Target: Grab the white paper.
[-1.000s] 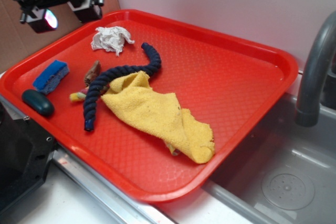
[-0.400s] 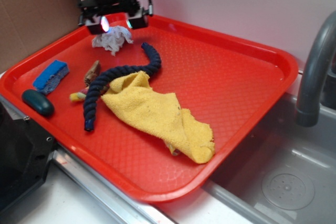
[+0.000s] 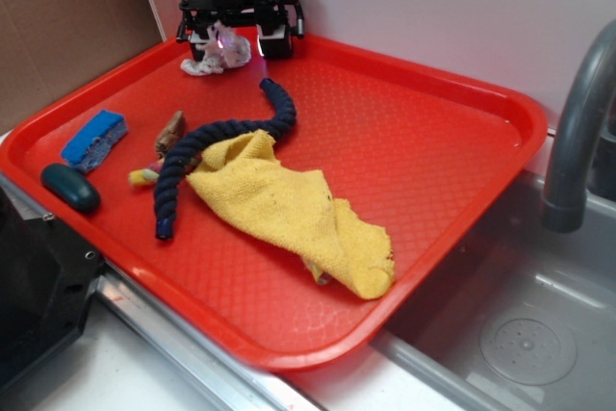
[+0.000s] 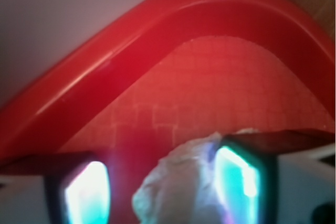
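Observation:
The white paper (image 3: 210,60), a small crumpled wad, lies in the far left corner of the red tray (image 3: 404,122). My gripper (image 3: 236,43) hangs right over it with its jaws open and spread to either side of the wad. In the wrist view the paper (image 4: 178,187) sits between the two glowing fingers (image 4: 239,182), nearer the right one, with a gap of tray floor on its left. The paper still rests on the tray.
A yellow terry cloth (image 3: 289,209) and a dark blue rope (image 3: 221,141) lie mid-tray. A blue sponge (image 3: 93,139), a dark oval object (image 3: 69,188) and a small brown piece (image 3: 171,129) lie at the left. A sink and grey faucet (image 3: 577,132) are at the right.
My gripper has moved right and toward the back wall, from the far left to directly over the paper, and come down around it. The paper looks nudged slightly toward the tray corner.

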You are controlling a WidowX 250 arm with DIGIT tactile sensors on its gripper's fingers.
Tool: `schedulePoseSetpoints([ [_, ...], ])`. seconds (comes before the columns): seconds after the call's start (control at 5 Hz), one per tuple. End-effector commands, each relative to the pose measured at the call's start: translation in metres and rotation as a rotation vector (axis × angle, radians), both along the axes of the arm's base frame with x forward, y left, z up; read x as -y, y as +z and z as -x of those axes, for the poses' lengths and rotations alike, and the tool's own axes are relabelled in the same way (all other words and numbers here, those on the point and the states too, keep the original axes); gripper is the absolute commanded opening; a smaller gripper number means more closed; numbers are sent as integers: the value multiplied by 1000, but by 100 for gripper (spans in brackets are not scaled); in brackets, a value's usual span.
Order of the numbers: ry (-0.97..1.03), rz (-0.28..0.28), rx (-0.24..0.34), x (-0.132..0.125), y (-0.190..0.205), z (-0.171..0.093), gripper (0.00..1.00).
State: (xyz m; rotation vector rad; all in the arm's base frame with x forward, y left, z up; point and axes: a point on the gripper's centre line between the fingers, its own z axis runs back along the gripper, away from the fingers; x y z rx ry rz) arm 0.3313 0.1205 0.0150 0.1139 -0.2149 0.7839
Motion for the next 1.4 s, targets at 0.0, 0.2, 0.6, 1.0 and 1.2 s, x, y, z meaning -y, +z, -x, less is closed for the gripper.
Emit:
schedulePoseSetpoints([
  [0.0,-111,90,-24,7,83,39,0],
  [0.2,-215,151,36,27,132,69,0],
  [0.6,-510,250,24,74,173,92,0],
  [1.0,-720,180,4,131,196,141,0],
  [1.2,-690,141,40,121,203,147,0],
])
